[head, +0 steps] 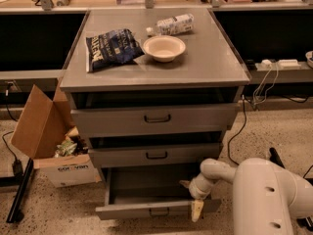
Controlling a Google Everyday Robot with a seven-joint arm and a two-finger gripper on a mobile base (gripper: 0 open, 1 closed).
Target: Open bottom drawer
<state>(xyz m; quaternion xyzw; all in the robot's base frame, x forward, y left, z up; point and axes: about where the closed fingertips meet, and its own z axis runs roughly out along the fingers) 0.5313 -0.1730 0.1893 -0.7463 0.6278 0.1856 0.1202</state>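
Bottom drawer (128,211) is standing open, sticking out well past the two drawers above, at the foot of the cabinet (220,65). Gripper (191,198) is sitting at the drawer front's top edge, near its right corner. Its fingers (196,211) are spread apart, one hanging over the front face and one reaching inside. Chip bag (112,48), bowl (164,48) and bottle (172,25) are lying on the cabinet top. Cardboard box (46,131) is standing at the cabinet's left.
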